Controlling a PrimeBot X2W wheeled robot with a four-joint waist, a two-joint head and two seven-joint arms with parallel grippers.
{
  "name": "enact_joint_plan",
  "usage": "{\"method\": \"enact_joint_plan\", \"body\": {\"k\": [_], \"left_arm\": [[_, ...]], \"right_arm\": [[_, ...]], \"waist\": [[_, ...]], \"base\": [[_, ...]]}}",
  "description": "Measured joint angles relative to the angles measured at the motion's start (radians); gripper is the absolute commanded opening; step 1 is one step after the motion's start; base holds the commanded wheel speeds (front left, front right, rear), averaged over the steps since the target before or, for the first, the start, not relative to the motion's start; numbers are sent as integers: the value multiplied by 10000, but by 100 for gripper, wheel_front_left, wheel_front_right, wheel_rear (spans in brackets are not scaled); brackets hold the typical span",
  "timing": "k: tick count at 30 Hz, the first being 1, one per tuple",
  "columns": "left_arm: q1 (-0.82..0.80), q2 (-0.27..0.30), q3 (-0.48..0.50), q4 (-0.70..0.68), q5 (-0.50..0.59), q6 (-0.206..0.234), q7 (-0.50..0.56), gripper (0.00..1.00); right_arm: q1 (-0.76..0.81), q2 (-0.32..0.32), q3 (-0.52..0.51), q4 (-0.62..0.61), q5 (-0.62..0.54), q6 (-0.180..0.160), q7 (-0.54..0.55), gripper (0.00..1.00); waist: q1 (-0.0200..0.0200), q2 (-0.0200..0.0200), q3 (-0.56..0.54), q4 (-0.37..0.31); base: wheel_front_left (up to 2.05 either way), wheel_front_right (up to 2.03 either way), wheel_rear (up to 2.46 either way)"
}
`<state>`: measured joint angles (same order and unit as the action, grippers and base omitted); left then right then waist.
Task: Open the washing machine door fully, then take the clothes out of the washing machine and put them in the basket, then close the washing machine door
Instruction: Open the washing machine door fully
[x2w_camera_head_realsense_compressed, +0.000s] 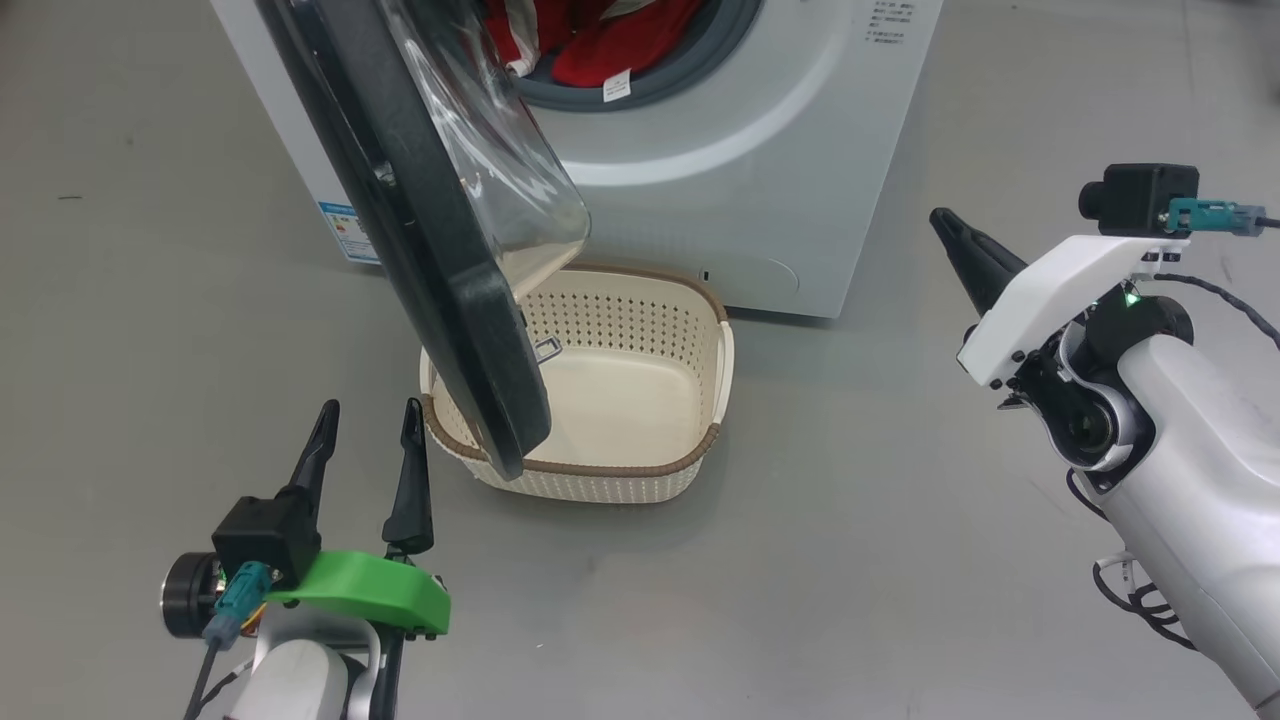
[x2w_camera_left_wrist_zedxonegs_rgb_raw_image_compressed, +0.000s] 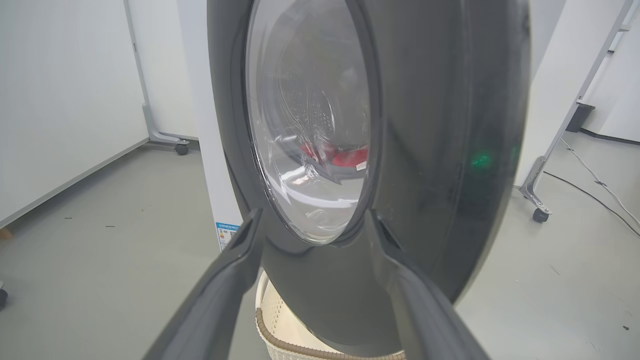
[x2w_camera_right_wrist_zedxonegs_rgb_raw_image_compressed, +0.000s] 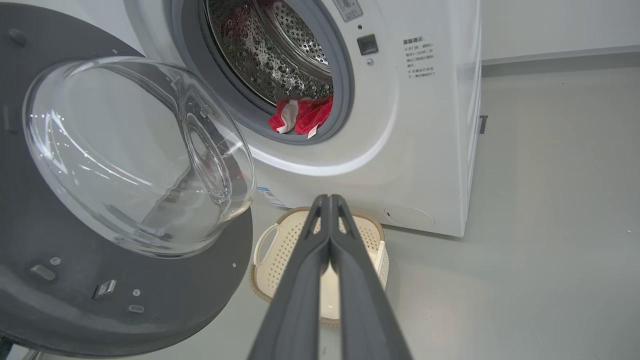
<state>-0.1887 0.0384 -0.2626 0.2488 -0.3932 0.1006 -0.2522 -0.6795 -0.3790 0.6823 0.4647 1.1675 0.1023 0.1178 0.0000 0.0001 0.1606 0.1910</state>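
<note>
The white washing machine (x2w_camera_head_realsense_compressed: 760, 170) stands at the back with its door (x2w_camera_head_realsense_compressed: 440, 250) swung out towards me, black rim edge-on and the clear glass bowl facing the drum. Red clothes (x2w_camera_head_realsense_compressed: 620, 40) with a white label lie in the drum mouth; the right wrist view shows the clothes (x2w_camera_right_wrist_zedxonegs_rgb_raw_image_compressed: 300, 115) at the drum's lower lip. The cream basket (x2w_camera_head_realsense_compressed: 620, 310) sits on the floor under the door, with nothing in it. My left gripper (x2w_camera_head_realsense_compressed: 370, 410) is open just left of the door's lower edge, facing the door's outer face (x2w_camera_left_wrist_zedxonegs_rgb_raw_image_compressed: 450, 150). My right gripper (x2w_camera_head_realsense_compressed: 945, 225) hangs shut at the right, apart from everything.
Grey floor lies all around the machine and basket. Behind the door, the left wrist view shows white panels on castered frames (x2w_camera_left_wrist_zedxonegs_rgb_raw_image_compressed: 537, 200) and a cable (x2w_camera_left_wrist_zedxonegs_rgb_raw_image_compressed: 600, 185) on the floor to the right. The open door overhangs the basket's left half.
</note>
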Motion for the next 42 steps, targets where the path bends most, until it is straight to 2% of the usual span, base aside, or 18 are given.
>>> {"method": "enact_joint_plan", "body": {"k": [7,11,18,31,40,41,42], "left_arm": [[265,136,360,-8,82,2,0,100],[280,157,533,-15,113,2,0,100],[409,167,704,-23,167,2,0,100],[819,171,974,-33,268,2,0,100],[988,169,1085,-67,343,0,0,100],[1006,169,1091,-77,382,0,0,100],[1022,169,1101,-86,414,-2,0,100]], "right_arm": [[352,-203,96,-238,-1260,0,-1762,0],[804,-244,81,-297,-1467,-10,-2592,0],[1613,-221,-46,-353,-1860,-341,-3885,0],[3057,98,-474,-646,-2215,-798,-3816,0],[3676,374,-1691,-1530,-2936,-1152,-3774,0],[3759,408,-1804,-1609,-3028,-1158,-3774,14],[3854,458,-1927,-1680,-3085,-1235,-3772,51]], "waist": [[0,0,-276,-486],[0,0,-411,-687],[0,0,-614,-891],[0,0,-944,-1173],[0,0,-1038,-1279],[0,0,-1043,-1289],[0,0,-1047,-1299]], "base": [[0,0,0],[0,0,0],[0,0,0],[0,0,0],[0,0,0],[0,0,0],[0,0,0]]}}
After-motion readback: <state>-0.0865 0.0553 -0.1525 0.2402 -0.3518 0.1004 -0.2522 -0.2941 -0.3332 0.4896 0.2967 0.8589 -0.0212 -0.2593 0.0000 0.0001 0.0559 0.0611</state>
